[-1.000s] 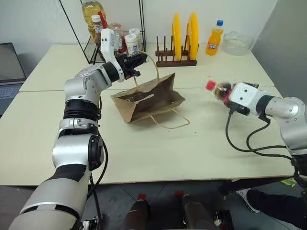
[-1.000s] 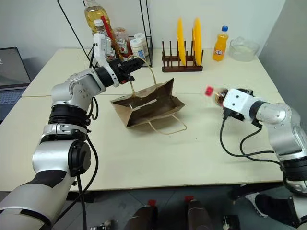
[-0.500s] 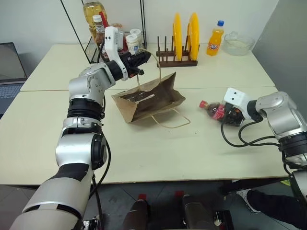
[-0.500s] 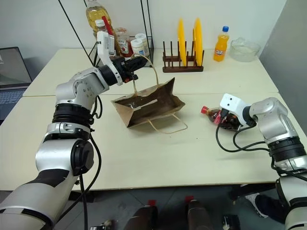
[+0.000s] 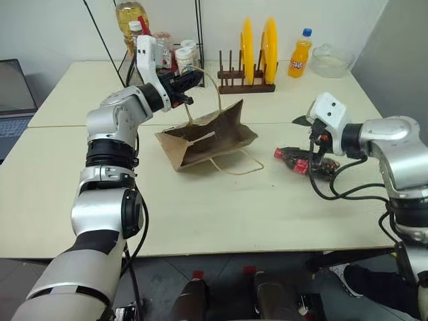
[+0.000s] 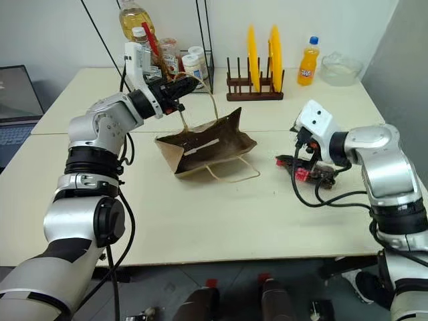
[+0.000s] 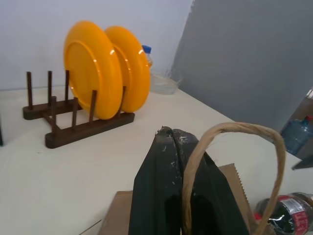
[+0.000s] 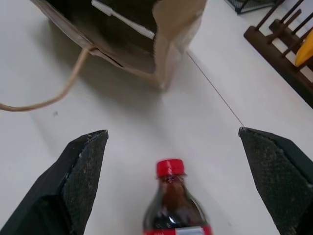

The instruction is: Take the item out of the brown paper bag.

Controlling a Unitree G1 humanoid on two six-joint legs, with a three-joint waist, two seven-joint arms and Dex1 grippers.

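The brown paper bag (image 5: 207, 137) lies on its side in the middle of the table, with its mouth toward me. My left gripper (image 5: 190, 81) hovers above the bag's far left corner, shut on one cord handle (image 7: 230, 129) that it holds up in a loop. The other handle (image 5: 234, 170) lies flat on the table. The item, a cola bottle (image 5: 297, 160) with a red cap, lies on the table right of the bag, cap toward the bag. My right gripper (image 5: 307, 137) hangs just above the bottle (image 8: 173, 205), wide open and not touching it.
A wooden rack with two yellow plates (image 5: 251, 60) stands at the back. An orange soda bottle (image 5: 299, 55) and a glass bowl (image 5: 329, 60) are at the back right. A wire rack of condiment bottles (image 5: 160, 47) is behind my left arm. A laptop (image 5: 13, 87) sits far left.
A second ago my right gripper held the cola bottle in the air; it laid the bottle on the table, opened, and now stands just above it. The left gripper keeps the handle.
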